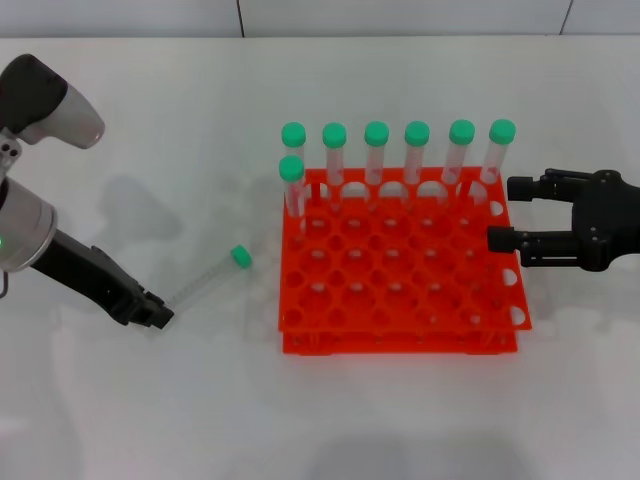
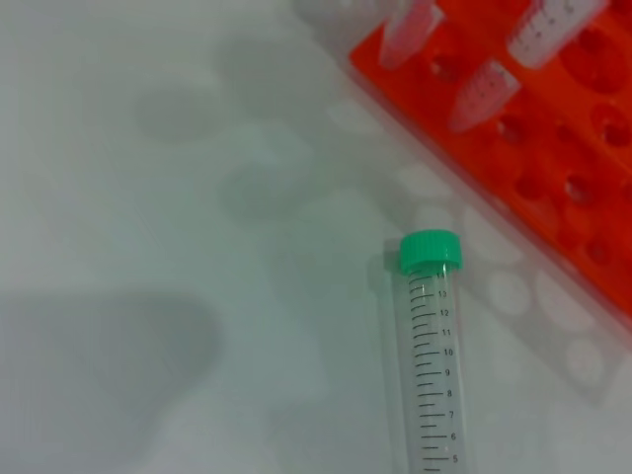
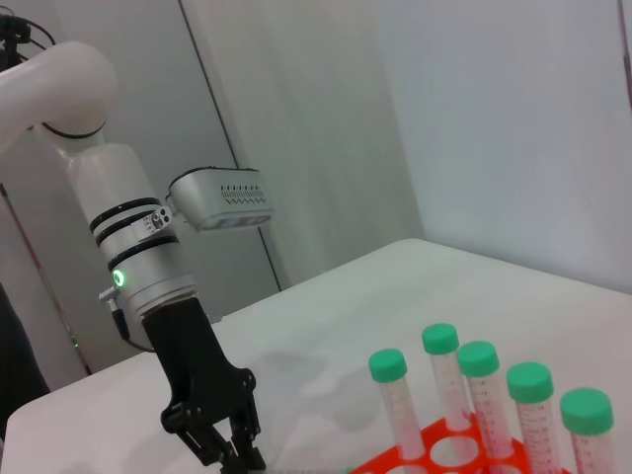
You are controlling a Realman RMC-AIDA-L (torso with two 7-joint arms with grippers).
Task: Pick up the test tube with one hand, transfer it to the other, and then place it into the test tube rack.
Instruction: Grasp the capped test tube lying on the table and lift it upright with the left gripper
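The test tube (image 1: pixel 208 280) lies flat on the white table left of the rack, green cap (image 1: pixel 240 257) pointing to the rack. It also shows in the left wrist view (image 2: pixel 433 365). My left gripper (image 1: pixel 152 312) is low at the tube's bottom end; its hold is hidden. It shows from afar in the right wrist view (image 3: pixel 225 449). The orange-red test tube rack (image 1: pixel 400 300) stands mid-table. My right gripper (image 1: pixel 508 214) is open and empty, level with the rack's right edge, pointing left.
Several green-capped tubes (image 1: pixel 417 150) stand in the rack's back row and one (image 1: pixel 292 185) in the second row at the left; some show in the right wrist view (image 3: pixel 454 395). The rack's left side lies close to the loose tube's cap.
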